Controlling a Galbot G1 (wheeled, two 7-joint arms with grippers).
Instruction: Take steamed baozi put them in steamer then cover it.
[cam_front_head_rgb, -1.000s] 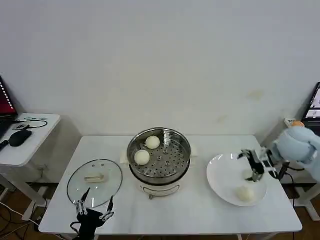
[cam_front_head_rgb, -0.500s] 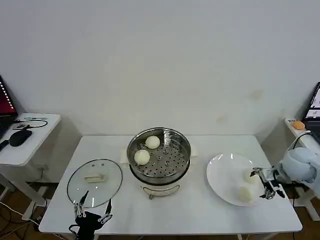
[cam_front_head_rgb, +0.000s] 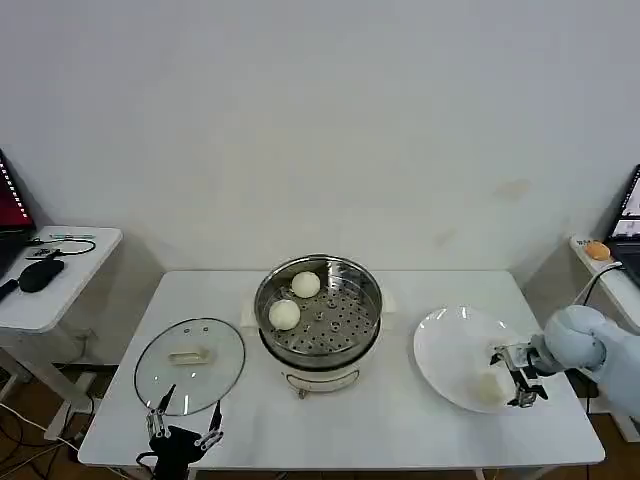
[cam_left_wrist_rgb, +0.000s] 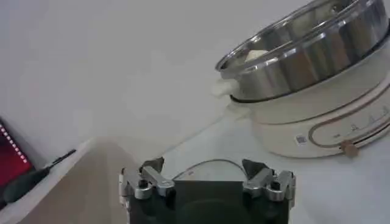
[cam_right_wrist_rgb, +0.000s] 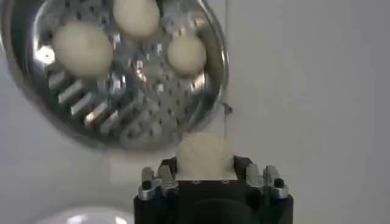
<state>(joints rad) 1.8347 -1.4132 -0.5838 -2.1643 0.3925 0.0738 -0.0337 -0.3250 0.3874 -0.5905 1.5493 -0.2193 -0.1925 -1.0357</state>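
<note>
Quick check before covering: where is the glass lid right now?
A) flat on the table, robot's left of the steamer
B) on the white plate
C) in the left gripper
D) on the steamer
A: the glass lid lies flat on the table beside the uncovered steamer. The left gripper is open and empty, and the right gripper is at the plate.

The steamer (cam_front_head_rgb: 318, 318) stands at the middle of the counter (cam_front_head_rgb: 400, 420), with two baozi (cam_front_head_rgb: 285, 314) inside on its left half, one behind the other. The lid (cam_front_head_rgb: 190, 353) lies flat on the counter to the steamer's left, and the left gripper (cam_front_head_rgb: 184, 424) sits at the counter's front edge just before the lid. The plate (cam_front_head_rgb: 445, 350) lies to the steamer's right, with the right gripper (cam_front_head_rgb: 513, 375) over its right part.
</note>
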